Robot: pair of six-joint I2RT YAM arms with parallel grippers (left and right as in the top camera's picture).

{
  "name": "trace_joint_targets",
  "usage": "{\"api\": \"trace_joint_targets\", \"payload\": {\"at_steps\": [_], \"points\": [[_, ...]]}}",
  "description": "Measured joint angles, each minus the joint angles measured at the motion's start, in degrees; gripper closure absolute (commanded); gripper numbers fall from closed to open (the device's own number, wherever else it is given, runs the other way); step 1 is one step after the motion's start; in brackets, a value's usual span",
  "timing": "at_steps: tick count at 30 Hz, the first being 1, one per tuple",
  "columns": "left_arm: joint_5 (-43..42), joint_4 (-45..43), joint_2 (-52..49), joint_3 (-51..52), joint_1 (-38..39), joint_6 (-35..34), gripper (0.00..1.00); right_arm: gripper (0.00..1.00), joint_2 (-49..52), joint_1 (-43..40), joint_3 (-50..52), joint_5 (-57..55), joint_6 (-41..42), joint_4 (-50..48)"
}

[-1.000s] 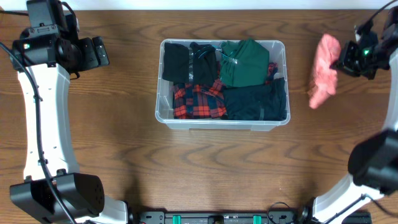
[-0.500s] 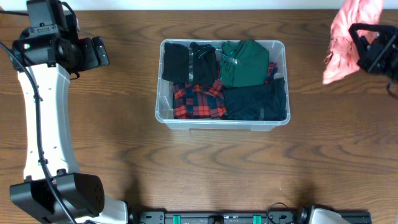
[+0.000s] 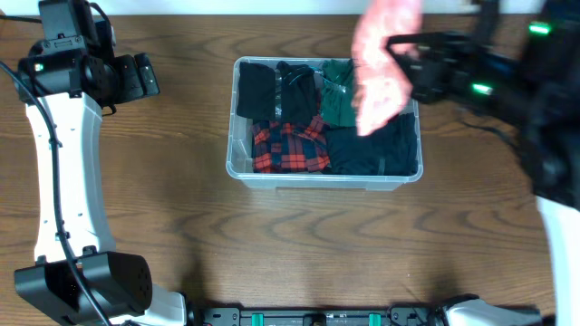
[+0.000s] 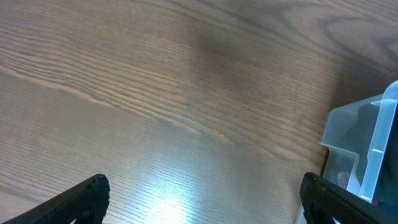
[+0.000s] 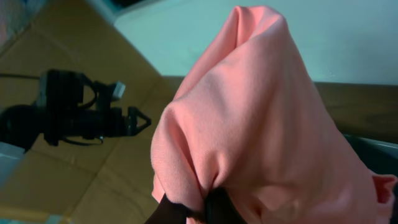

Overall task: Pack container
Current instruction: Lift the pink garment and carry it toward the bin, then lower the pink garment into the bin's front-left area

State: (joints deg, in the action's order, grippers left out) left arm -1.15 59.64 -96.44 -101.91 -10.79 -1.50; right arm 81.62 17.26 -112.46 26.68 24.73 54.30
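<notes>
Your right gripper [image 3: 395,47] is clenched on a bunched fold of the pink garment [image 3: 381,72]. The wrist view shows the fingertips [image 5: 208,210] pinching it low, with the rest of the cloth [image 5: 249,124] mounded in front of them. The garment looks soft, light and limp, so expect it to drape and trail below the grip rather than hold a shape. The container [image 3: 322,179] sits directly beneath that gripper, and the garment hangs over its far right part, above the green garment [image 3: 340,100] and beside the red plaid shirt [image 3: 290,147]. Judge the bin as light, fairly stiff clear plastic with slick walls. If you must steady it, take the rim, not the smooth sides. Your left gripper [image 3: 145,77] stands released and empty over the bare table [image 4: 155,93], well apart from the bin, whose corner [image 4: 367,155] shows just past one finger.
</notes>
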Motion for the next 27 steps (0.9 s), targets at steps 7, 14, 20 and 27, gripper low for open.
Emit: {"api": "trace_joint_targets", "payload": {"at_steps": [7, 14, 20, 27], "points": [[0.0, 0.0, 0.0, 0.0, 0.0, 0.0, 0.02, 0.99, 10.2, 12.6, 0.1, -4.1, 1.6, -10.5], [0.0, 0.0, 0.0, 0.0, 0.0, 0.0, 0.02, 0.99, 19.3, 19.7, 0.2, -7.1, 4.7, -19.8], [0.0, 0.0, 0.0, 0.0, 0.0, 0.0, 0.02, 0.99, 21.8, 22.7, 3.0, -10.0, 6.7, -24.7], [0.0, 0.0, 0.0, 0.0, 0.0, 0.0, 0.02, 0.99, 21.8, 24.5, 13.6, -11.3, 8.4, -34.8]]}}
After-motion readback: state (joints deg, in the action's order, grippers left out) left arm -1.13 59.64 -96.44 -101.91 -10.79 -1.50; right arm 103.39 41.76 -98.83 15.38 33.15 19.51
